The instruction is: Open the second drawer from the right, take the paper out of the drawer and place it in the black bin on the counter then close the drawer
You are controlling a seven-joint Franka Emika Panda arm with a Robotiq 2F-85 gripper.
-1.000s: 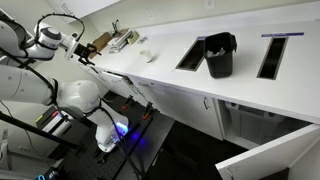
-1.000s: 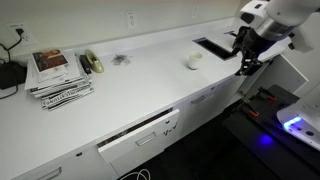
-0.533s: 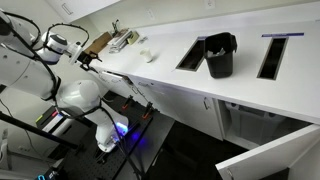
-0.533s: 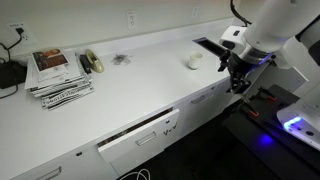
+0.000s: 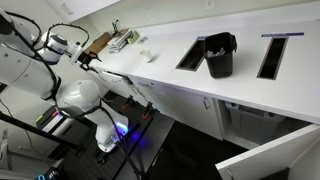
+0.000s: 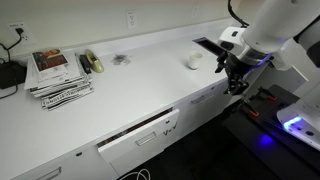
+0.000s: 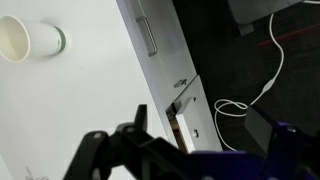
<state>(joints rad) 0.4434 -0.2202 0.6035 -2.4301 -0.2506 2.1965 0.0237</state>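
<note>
The drawer [image 6: 140, 138] has a flat white front and stands pulled out a little from the counter. In the wrist view [image 7: 183, 112] a strip of its tan inside shows. Paper shows in an exterior view. The black bin [image 5: 220, 55] stands on the counter between two dark slots. My gripper [image 6: 236, 80] hangs at the counter's front edge, near the drawer, and also shows in an exterior view [image 5: 85, 58]. In the wrist view my gripper [image 7: 205, 120] is blurred, its dark fingers [image 7: 110, 150] spread apart and holding nothing.
A white cup [image 6: 193, 60] stands on the counter near my gripper and shows in the wrist view [image 7: 30, 40]. Magazines [image 6: 60, 75] lie far along the counter. A brown board [image 5: 100, 42] lies by the arm. A large cabinet door [image 5: 270, 150] stands open.
Since a second ago my arm has moved down and out to the counter's front edge. It is still moving now.
</note>
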